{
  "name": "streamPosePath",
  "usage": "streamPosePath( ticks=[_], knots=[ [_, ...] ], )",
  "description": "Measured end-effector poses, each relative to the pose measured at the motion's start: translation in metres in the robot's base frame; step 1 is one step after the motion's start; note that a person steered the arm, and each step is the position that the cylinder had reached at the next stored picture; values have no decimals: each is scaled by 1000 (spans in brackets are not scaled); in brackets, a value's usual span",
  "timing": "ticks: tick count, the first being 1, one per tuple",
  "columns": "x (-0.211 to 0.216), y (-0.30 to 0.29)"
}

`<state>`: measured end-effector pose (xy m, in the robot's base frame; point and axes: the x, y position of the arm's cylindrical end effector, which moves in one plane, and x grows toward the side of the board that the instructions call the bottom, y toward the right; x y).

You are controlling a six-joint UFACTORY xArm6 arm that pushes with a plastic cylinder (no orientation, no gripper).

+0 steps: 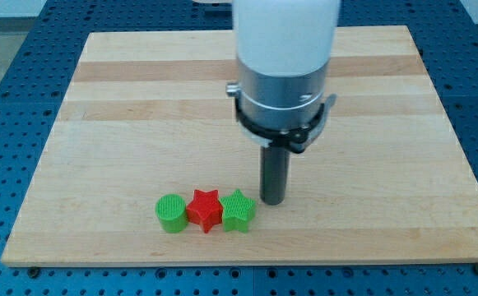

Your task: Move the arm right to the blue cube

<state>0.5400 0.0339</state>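
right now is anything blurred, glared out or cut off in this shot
Camera view: lighting is even and soft, with only a faint shadow beside my tip. The wooden board shows no strong glare. The green cylinder, red star and green star are sharp. The arm's white housing is cut off at the view's top. No blue cube shows.

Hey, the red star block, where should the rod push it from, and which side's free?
No grip here, only a push. The red star is flanked by the green cylinder and green star, so my tip should meet its top-facing side.
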Motion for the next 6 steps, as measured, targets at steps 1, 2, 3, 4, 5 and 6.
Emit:
streamPosePath(
  ticks=[1, 2, 3, 4, 5, 6],
  knots=[
    [-33, 59],
    [-62, 148],
    [-118, 217],
    [-183, 229],
    [-220, 202],
    [-224, 155]
  ],
)
